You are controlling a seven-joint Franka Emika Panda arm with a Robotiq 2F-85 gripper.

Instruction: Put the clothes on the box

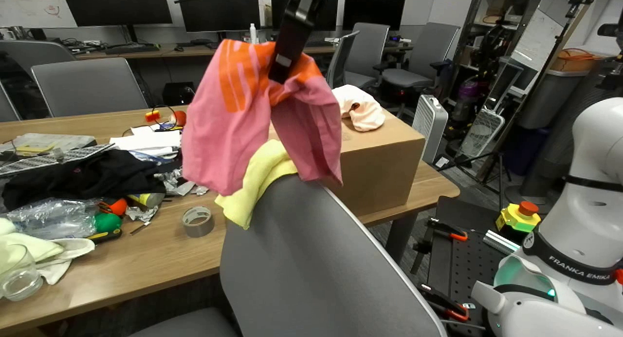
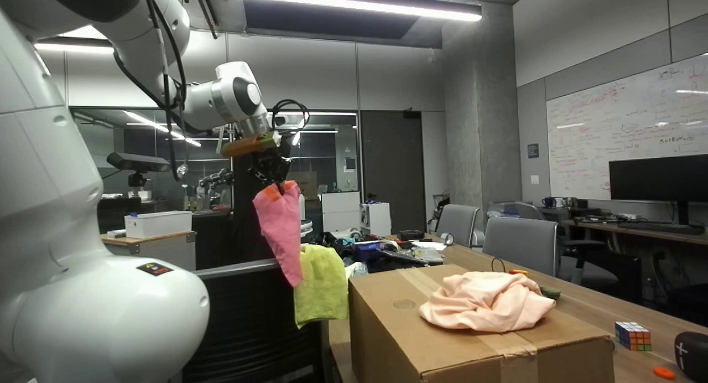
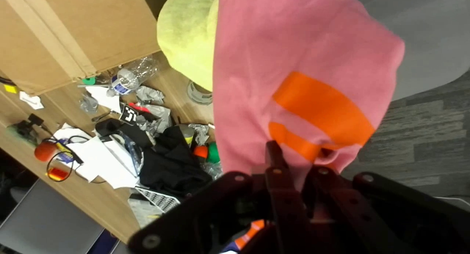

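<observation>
My gripper is shut on a pink cloth with orange stripes. The cloth hangs from the fingertips in both exterior views and fills the middle of the wrist view. It hangs over the grey chair back, beside the box. A yellow cloth is draped over the chair back, partly behind the pink one; I cannot tell if they touch. It also shows in the wrist view. A closed cardboard box stands on the table, also in the wrist view. A peach cloth lies crumpled on its top.
The grey chair stands against the table edge below the gripper. The wooden table holds a tape roll, a black cloth, a plastic bottle and a glass. A Rubik's cube lies beside the box.
</observation>
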